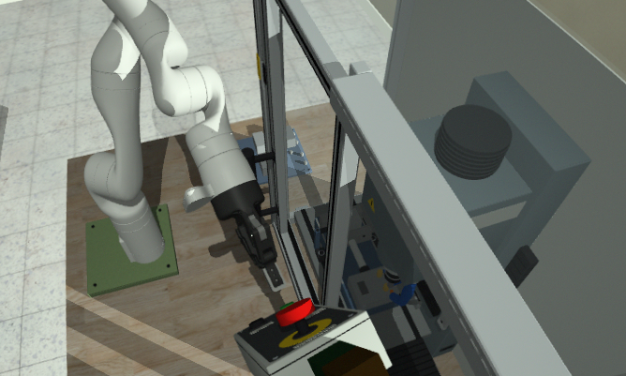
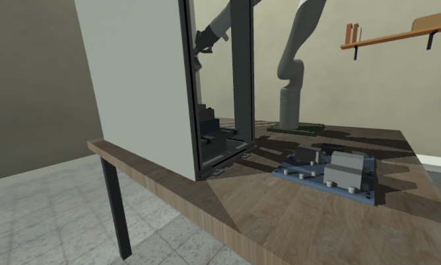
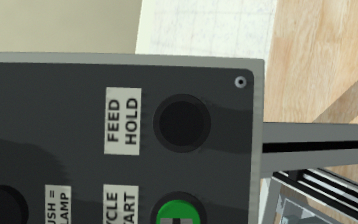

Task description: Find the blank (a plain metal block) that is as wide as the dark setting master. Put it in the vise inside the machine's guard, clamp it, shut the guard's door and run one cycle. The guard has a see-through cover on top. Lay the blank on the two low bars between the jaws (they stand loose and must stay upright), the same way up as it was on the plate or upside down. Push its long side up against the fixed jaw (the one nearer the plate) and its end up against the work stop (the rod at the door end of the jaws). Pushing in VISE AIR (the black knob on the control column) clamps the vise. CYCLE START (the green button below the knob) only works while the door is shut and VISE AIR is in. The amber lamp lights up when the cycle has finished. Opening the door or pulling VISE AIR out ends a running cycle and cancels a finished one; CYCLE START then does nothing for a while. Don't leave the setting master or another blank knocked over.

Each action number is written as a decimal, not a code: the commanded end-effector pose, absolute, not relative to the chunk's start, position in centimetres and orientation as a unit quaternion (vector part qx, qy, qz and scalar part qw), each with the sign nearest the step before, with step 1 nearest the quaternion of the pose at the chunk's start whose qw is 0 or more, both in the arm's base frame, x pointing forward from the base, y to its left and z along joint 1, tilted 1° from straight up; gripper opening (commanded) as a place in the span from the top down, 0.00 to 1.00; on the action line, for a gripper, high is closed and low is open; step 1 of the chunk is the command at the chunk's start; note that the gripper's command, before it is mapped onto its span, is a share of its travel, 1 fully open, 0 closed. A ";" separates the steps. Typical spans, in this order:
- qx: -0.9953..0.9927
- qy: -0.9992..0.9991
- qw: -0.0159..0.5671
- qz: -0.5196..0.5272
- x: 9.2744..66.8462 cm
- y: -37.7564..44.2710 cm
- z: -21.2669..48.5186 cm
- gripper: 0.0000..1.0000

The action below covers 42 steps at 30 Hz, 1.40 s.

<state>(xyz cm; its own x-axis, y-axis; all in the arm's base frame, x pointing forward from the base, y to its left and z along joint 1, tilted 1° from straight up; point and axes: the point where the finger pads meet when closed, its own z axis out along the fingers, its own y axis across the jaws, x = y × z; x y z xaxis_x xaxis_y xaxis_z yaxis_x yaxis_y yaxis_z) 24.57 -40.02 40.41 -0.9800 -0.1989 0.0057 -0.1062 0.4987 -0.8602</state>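
Observation:
My gripper [image 1: 268, 263] [image 3: 176, 221] is shut, with nothing seen between its fingers, a little above the control panel [image 1: 334, 312] [image 3: 70, 117]. In the wrist view its tips overlap the green CYCLE START button [image 3: 166, 209] [image 1: 286, 306]; no contact shows. The black VISE AIR knob [image 3: 2, 207] is partly in the wrist view; whether it is in is unclear. The blue plate [image 2: 288, 177] carries light blanks [image 2: 343, 177] [image 2: 347, 159], a grey block [image 2: 307, 154] and a dark low piece [image 2: 331, 147]. The vise region [image 1: 370, 286] is shadowed; the blank, bars, and work stop cannot be made out.
The guard's frame [image 1: 398, 139] stands beside the arm, with the black door handle [image 1: 264, 157] on its robot side; the door's closure is unclear. The red stop button [image 1: 295, 312] rises from the panel. The black FEED HOLD button [image 3: 181, 123] is beside CYCLE START.

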 end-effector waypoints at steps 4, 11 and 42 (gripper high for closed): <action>-0.084 0.865 0.050 -0.493 24.6 -40.3 40.2 0.90; -0.084 0.865 0.050 -0.493 24.6 -40.3 40.2 0.90; -0.084 0.865 0.050 -0.493 24.7 -40.8 39.9 0.90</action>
